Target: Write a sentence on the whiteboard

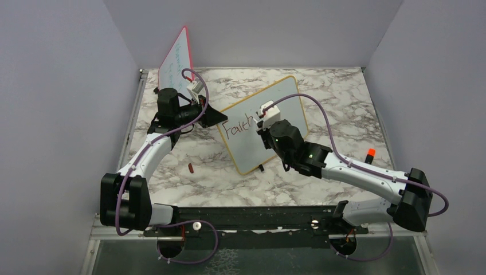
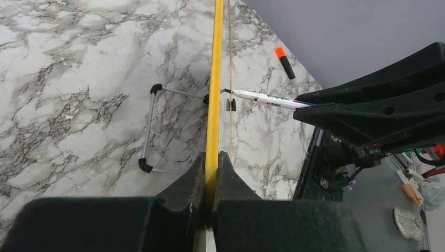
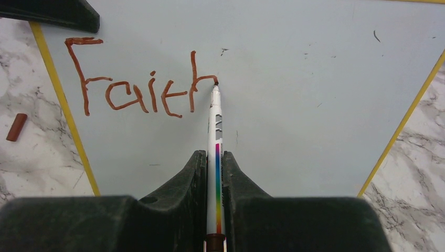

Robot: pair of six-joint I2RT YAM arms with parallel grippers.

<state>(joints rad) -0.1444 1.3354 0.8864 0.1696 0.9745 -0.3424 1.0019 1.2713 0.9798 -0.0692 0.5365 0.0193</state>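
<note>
The whiteboard [image 1: 286,103], white with a yellow frame, stands tilted in the middle of the marble table. On it is the start of the sentence [image 1: 238,129], the dark red word "Faith" [image 3: 139,92]. My left gripper [image 1: 215,117] is shut on the board's left edge, its jaws pinching the yellow frame [image 2: 215,79]. My right gripper [image 3: 215,155] is shut on a white marker [image 3: 215,131] with a rainbow stripe. The marker's tip touches the board at the top of the arch of the "h". In the left wrist view the marker [image 2: 262,98] meets the board edge-on.
A red-framed board [image 1: 177,57] leans at the back left behind my left arm. A small brown marker cap [image 1: 191,168] lies on the table left of the whiteboard. A black marker with an orange cap [image 1: 370,153] lies at the right. The board's wire stand [image 2: 149,128] rests behind it.
</note>
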